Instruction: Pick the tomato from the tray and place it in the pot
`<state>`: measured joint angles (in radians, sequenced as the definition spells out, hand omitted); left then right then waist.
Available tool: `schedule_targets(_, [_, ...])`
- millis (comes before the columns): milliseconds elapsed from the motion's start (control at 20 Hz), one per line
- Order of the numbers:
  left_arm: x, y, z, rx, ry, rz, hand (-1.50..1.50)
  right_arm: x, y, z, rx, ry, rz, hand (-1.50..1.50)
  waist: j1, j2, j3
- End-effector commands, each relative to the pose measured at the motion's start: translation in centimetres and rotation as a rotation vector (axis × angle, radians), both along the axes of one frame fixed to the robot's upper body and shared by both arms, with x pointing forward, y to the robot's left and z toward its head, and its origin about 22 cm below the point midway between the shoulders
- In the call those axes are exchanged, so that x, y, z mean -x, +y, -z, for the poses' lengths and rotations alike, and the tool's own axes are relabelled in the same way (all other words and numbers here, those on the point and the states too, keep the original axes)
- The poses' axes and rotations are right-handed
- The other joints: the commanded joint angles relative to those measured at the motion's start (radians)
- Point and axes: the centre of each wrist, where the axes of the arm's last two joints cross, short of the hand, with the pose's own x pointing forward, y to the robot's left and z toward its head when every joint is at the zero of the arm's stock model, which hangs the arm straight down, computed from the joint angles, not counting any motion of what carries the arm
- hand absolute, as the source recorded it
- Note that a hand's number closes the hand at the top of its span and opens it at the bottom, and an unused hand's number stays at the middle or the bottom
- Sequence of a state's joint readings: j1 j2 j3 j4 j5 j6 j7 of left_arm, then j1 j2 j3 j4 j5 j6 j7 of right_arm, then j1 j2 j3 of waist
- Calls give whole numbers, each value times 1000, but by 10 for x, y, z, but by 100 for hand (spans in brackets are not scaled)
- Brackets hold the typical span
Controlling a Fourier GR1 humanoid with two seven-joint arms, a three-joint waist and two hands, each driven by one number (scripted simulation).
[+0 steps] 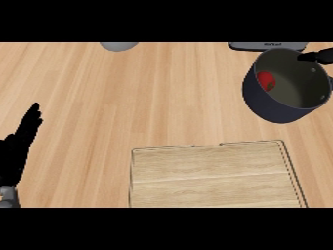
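My left hand point(10, 151) rests at the left edge, fingers straight and together, holding nothing. My right hand point(326, 54) shows only as a dark shape at the pot point(288, 110) rim; I can't tell its fingers. The tomato point(267, 81), red and glossy, sits inside the dark round pot. Pulling back carelessly could clip the rim. The tray point(216, 178) is flat pale wood.

A wooden counter point(126, 97) carries a tray point(212, 178) at five o'clock and a pot point(284, 88) at two o'clock.
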<state>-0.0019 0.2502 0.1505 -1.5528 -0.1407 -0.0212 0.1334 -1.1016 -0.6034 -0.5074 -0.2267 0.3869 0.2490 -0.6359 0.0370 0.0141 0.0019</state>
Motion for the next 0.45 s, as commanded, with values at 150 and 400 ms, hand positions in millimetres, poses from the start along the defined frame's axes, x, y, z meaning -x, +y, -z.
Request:
schedule_targets(150, [12,7,13,-4,2,-20,0,42,-63,26,-111,41,-77,-150,-12,-3,0])
schedule_targets(400, [2,2,-2,4,-8,-11,0,77,-115,13,-141,41,-59,-150,-8,1,1])
